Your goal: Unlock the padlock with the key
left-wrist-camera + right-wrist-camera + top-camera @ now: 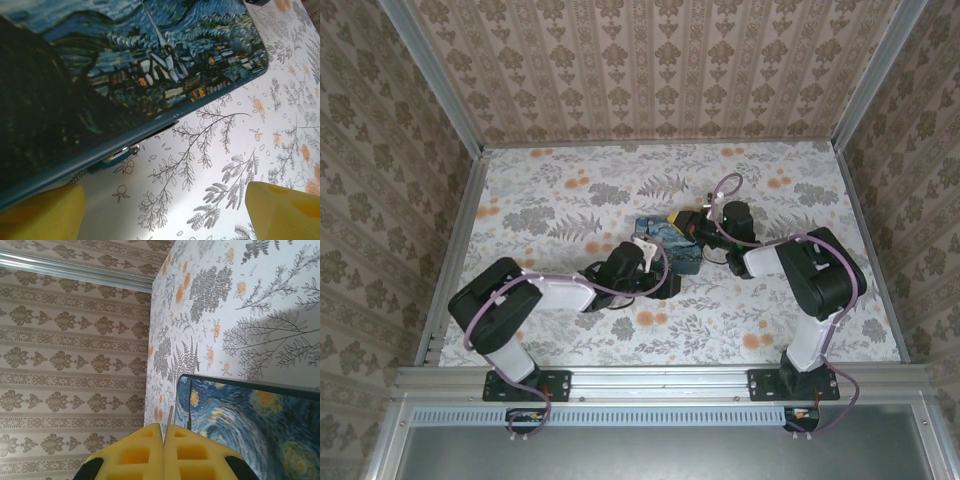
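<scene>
The teal padlock (106, 161) hangs under the front edge of the painted box (150, 55), its metal shackle (134, 149) through the box's clasp. My left gripper (162, 215) is open, and its yellow fingers (40, 210) stand wide apart over the table just below the padlock, touching nothing. My right gripper (163, 432) is shut on the key (170, 416), a thin metal sliver that sticks out from between the yellow pads beside the box (250, 430). From above, the left gripper (668, 278) is at the box's (665, 242) near side and the right gripper (684, 222) at its far right corner.
The floral tabletop (570, 200) is walled in by patterned panels (650, 70) at the back and both sides. A metal rail (660, 380) runs along the near edge, where both arm bases are bolted.
</scene>
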